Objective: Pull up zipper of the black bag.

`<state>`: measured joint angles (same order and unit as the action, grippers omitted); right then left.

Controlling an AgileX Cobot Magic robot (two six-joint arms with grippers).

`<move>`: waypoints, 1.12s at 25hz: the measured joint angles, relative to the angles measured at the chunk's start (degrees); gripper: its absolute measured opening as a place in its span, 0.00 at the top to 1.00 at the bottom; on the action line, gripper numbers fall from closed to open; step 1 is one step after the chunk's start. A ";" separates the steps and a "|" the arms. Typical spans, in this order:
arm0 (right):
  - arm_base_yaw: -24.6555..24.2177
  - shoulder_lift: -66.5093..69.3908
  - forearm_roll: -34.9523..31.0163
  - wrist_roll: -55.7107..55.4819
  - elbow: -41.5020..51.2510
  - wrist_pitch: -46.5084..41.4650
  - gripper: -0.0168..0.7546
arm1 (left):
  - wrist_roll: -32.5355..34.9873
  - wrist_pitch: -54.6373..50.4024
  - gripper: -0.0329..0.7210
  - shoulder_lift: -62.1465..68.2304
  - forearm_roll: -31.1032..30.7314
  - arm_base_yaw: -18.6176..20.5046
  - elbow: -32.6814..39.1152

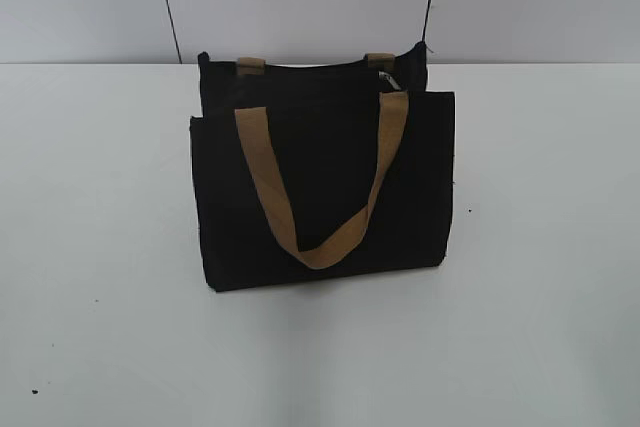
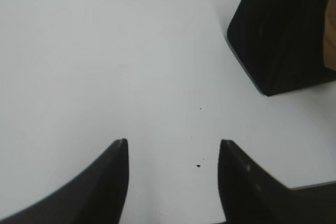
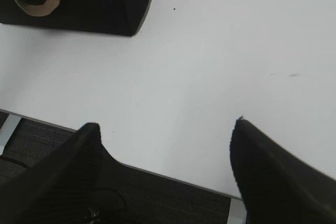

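The black bag (image 1: 320,187) stands upright on the white table (image 1: 100,297), with a tan strap (image 1: 318,242) hanging down its front. A small silvery bit of the zipper (image 1: 392,80) shows at the bag's top right. No gripper shows in the exterior view. My left gripper (image 2: 173,142) is open and empty over bare table, with the bag's lower corner (image 2: 278,35) at the upper right of its view. My right gripper (image 3: 165,124) is open and empty above the table's front edge; the bag (image 3: 100,3) lies at the upper left of its view.
The table's front edge (image 3: 157,174) with dark floor below shows in the right wrist view. A small dark speck (image 2: 198,166) lies on the table near the left gripper. Two dark cables (image 1: 166,2) run up the wall behind.
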<state>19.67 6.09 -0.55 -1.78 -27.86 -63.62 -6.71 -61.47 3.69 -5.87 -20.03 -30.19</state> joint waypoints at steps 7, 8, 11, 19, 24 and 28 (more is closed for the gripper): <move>-0.25 0.00 0.00 0.00 0.00 0.01 0.23 | 0.00 0.12 0.40 -3.90 0.00 8.14 0.00; -0.67 -0.07 -0.06 0.00 0.00 0.13 0.23 | 0.00 0.17 0.40 -4.04 -0.06 9.30 0.00; -3.79 -1.04 -0.11 0.00 0.06 0.13 0.23 | 0.00 0.24 0.40 -4.21 0.00 11.72 0.00; -14.85 -6.50 -0.13 0.00 0.09 0.09 0.23 | 0.00 0.30 0.41 -4.23 0.00 12.49 0.00; -16.96 -6.50 -0.40 0.00 0.09 0.15 0.23 | 0.00 0.36 0.45 -4.23 0.00 12.49 0.00; -16.96 -6.50 -0.42 0.00 0.09 0.15 0.23 | 0.00 0.36 0.48 -4.23 0.00 12.49 0.00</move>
<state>2.70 -0.40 -0.97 -1.78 -27.77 -63.47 -6.71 -61.11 -0.54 -5.87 -7.54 -30.19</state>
